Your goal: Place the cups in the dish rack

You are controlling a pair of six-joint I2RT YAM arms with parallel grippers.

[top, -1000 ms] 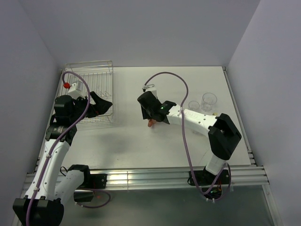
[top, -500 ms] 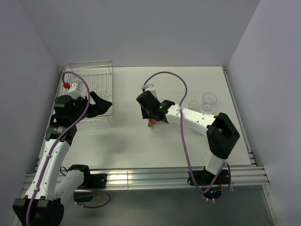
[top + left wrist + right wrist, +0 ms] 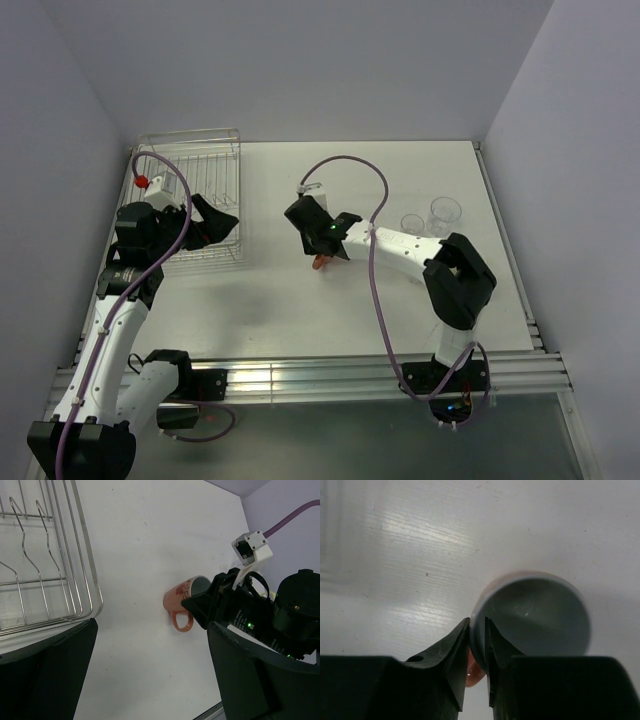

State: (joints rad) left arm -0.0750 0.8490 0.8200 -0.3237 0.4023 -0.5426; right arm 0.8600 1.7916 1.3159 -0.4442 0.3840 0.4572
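- Plainly the terracotta-orange mug [image 3: 535,620] with a white inside and a loop handle is the piece in hand. It sits near the middle of the white surface [image 3: 300,320], well apart from the rack, with its mouth facing straight up at the right wrist camera.
- The right gripper [image 3: 476,624] has come at it from above. One finger is inside the cup and one outside, drawn in to a narrow slot on the rim wall, so it looks pinched there.
- That hold makes sense: a thin wall suits a small opening better than the full width of the body would, and it leaves the handle sticking out free.
- Whether the mug's base rests on the surface or has just lifted off, I cannot tell.
- The two clear glass tumblers [image 3: 412,224] stand upright just beside each other at the right of the surface, near the right arm's elbow. Neither is touched, so they are probably left for later turns.
- The rectangular silver wire dish rack [image 3: 200,165] sits at the far left corner with no cup visible in it, so the task looks barely begun.
- The left gripper [image 3: 151,625] hangs over the rack's near right corner, spread wide and holding nothing. It may be waiting there to take the mug, since the rack lies on its side.
- The carry leftward calls for a firm rim grip, as a pinched mug could swing.
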